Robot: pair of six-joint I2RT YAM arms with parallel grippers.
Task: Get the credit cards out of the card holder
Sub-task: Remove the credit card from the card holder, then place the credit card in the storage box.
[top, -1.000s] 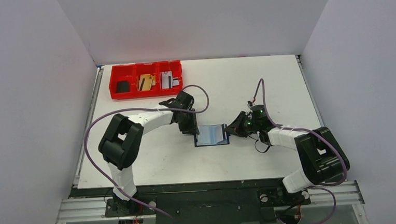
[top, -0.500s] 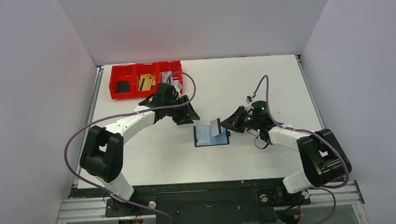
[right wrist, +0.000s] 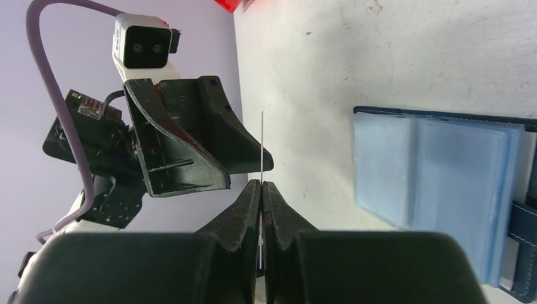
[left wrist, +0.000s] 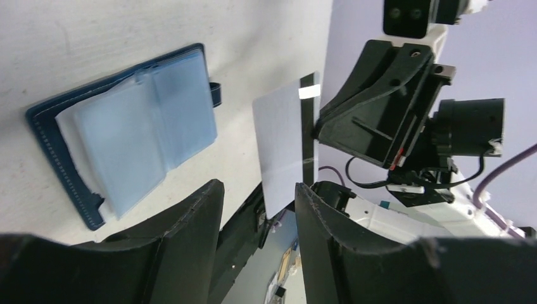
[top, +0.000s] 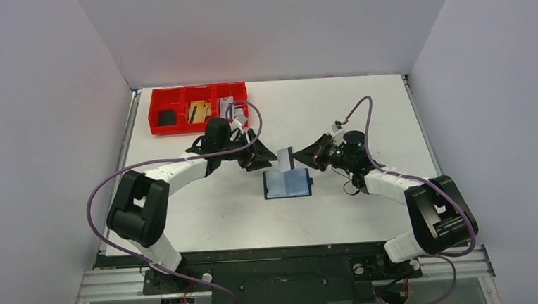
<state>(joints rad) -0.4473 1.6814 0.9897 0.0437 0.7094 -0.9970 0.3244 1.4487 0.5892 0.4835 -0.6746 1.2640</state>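
The wallet point(top: 287, 185) lies open and flat on the table point(top: 362, 111), its blue-grey pockets facing up and its short strap tab point(left wrist: 215, 94) sticking out from one side. From my left wrist the pockets point(left wrist: 126, 145) look limp and see-through, and I cannot tell whether anything is inside them.

My right gripper point(top: 299, 157) is closed on a grey card point(top: 287, 156), pinching it by one end. The card is clear of the wallet and off the table, standing on edge just past the wallet's far side. In my right wrist view it shows only as a thin line point(right wrist: 261, 142) rising from my closed fingertips point(right wrist: 253, 196). In my left wrist view its pale face and dark stripe point(left wrist: 282, 149) are plain.

My left gripper point(top: 261, 157) hangs at that card's free edge with its jaws apart and the edge between them, not yet gripped. I cannot tell whether it touches the card.

Well apart, at the far left of the table, sits the red tray point(top: 180, 128). It holds a black card point(top: 167, 117) in its left compartment, a gold card point(top: 197, 112) in the middle and a pale card point(top: 230, 109) in the right.
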